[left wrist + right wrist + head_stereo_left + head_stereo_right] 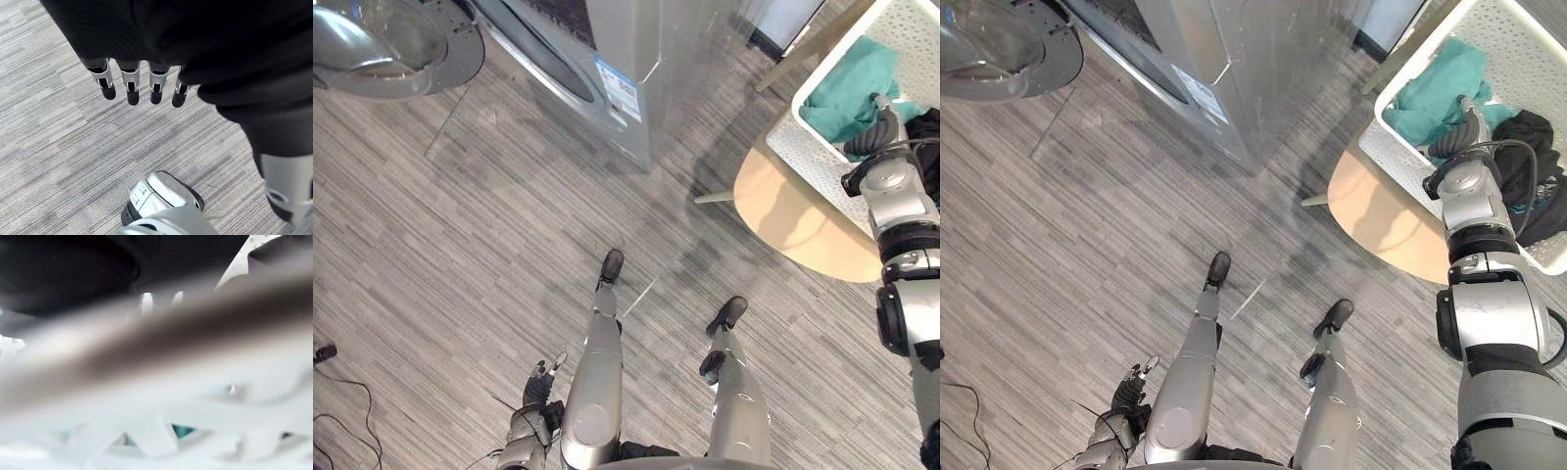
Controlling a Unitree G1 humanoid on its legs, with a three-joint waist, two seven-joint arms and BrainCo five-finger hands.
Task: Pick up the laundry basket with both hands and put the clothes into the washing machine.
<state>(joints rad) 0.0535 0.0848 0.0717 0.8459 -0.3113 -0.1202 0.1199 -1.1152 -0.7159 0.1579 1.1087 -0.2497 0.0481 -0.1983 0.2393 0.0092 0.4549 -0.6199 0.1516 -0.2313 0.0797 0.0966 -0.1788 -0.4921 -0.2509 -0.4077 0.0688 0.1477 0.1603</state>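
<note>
the white perforated plastic laundry basket is set on the round pale-wood bench, well apart from the silver washing machine, whose round door is swung open for loading. soft teal cloth and black cloth are heaped inside. the right hand is placed at the basket's near rim, likely for a lift; whether anything is gripped cannot be told. the left hand is hung low, straight-fingered, nothing held.

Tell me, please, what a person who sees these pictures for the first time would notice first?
First the white laundry basket on the round wooden table, upper right, holding a teal cloth and a black cloth, with the right hand at its near rim. Then the washing machine at the top, its round door open at upper left. The left hand hangs low, fingers straight.
</note>
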